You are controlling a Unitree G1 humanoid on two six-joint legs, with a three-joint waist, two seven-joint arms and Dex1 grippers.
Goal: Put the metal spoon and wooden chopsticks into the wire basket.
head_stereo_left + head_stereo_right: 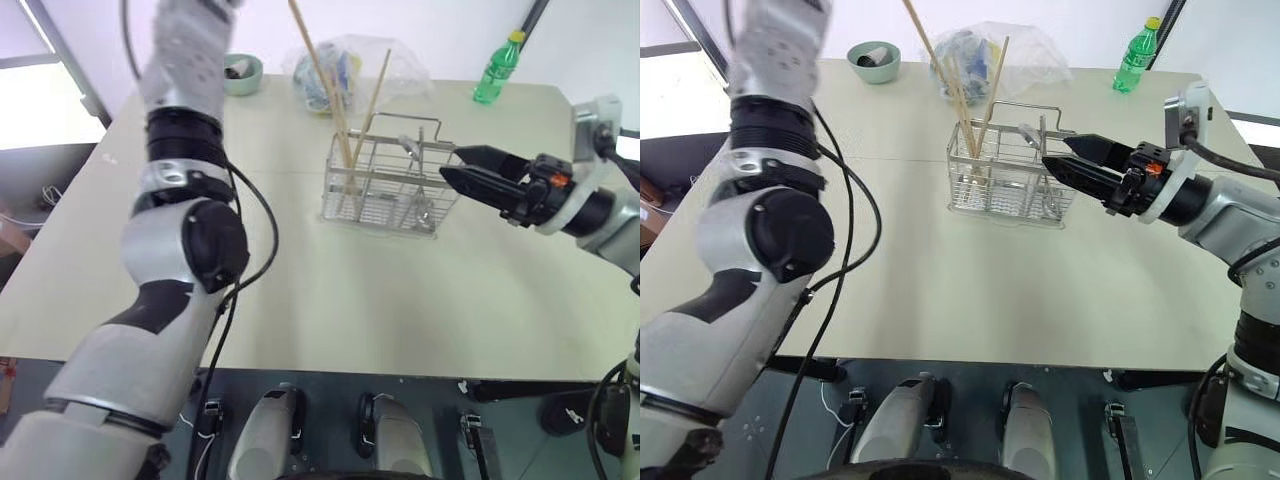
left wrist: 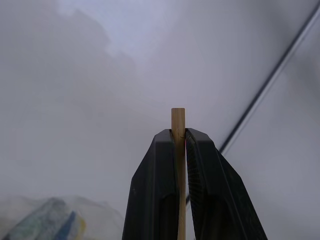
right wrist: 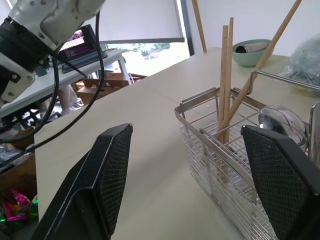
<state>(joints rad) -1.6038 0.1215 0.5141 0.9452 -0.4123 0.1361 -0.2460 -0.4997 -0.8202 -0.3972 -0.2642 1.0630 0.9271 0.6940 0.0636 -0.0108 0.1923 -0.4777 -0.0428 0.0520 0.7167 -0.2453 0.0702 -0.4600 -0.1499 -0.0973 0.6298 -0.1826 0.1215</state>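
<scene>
In the left wrist view my left gripper [image 2: 178, 132] is shut on one of the wooden chopsticks [image 2: 178, 119], whose tip sticks out past the fingertips. This stick [image 1: 305, 40] slants down from the top edge towards the wire basket [image 1: 380, 190], and its lower end hangs above the basket [image 3: 201, 35]. Other chopsticks [image 1: 345, 150] stand in the basket's left compartment, one of them leaning [image 1: 375, 95]. The metal spoon [image 3: 277, 120] stands in the basket's right part, bowl up. My right gripper [image 1: 450, 162] is open, level, close to the basket's right end.
A pale green bowl [image 1: 240, 72], a clear plastic bag [image 1: 345, 65] and a green bottle [image 1: 497, 70] stand along the back of the beige table [image 1: 300, 300]. My raised left arm stands over the table's left side.
</scene>
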